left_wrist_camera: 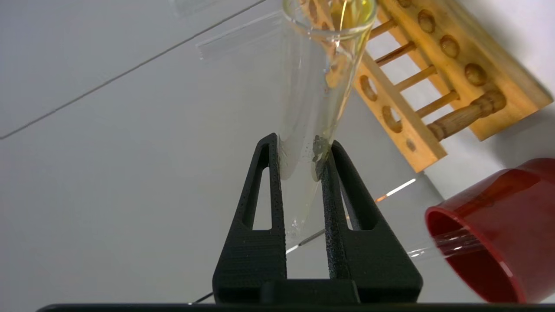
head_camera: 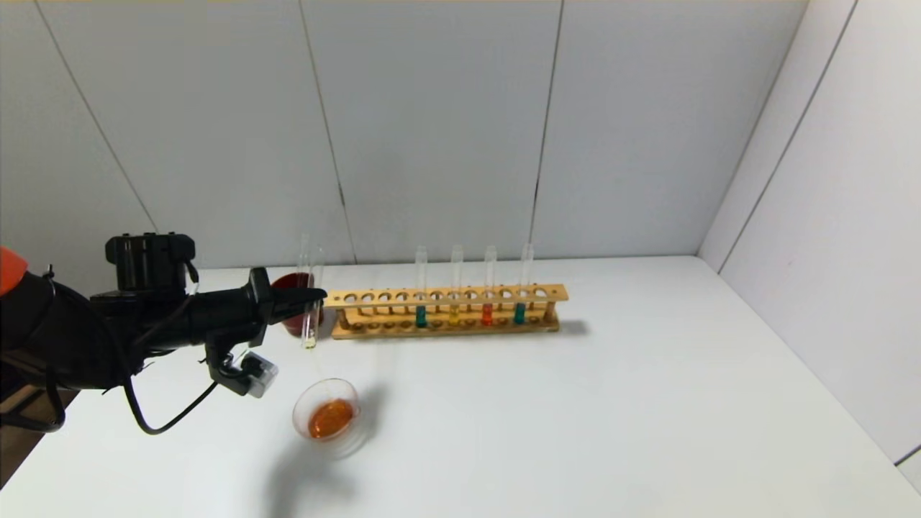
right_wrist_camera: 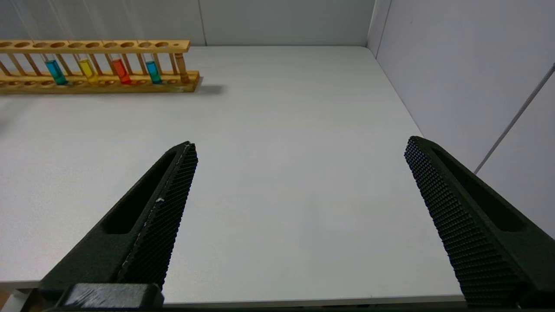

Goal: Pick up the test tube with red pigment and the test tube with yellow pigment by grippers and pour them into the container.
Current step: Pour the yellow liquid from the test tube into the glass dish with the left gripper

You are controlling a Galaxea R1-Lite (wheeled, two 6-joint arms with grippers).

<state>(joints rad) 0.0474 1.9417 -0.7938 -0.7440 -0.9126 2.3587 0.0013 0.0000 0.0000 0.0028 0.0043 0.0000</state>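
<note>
My left gripper [head_camera: 316, 295] is shut on the test tube with yellow pigment [head_camera: 311, 325] and holds it upright above the table, beside the rack's left end. Only a thin yellow trace shows at its rounded bottom. In the left wrist view the fingers [left_wrist_camera: 334, 182] clamp the glass [left_wrist_camera: 312, 86]. The container [head_camera: 296, 414], a low clear glass dish, stands on the table below and in front of the tube and holds orange liquid. A second clear tube [head_camera: 303, 252] with no visible liquid stands in the dark red cup [head_camera: 290, 325]. My right gripper [right_wrist_camera: 301, 143] is open and empty.
A wooden rack [head_camera: 446, 296] stands at the back with teal, yellow, red and teal tubes. It also shows in the left wrist view [left_wrist_camera: 390, 121] and the right wrist view [right_wrist_camera: 95, 44]. The red cup [left_wrist_camera: 498, 208] sits just behind my left gripper. White walls close the back and right.
</note>
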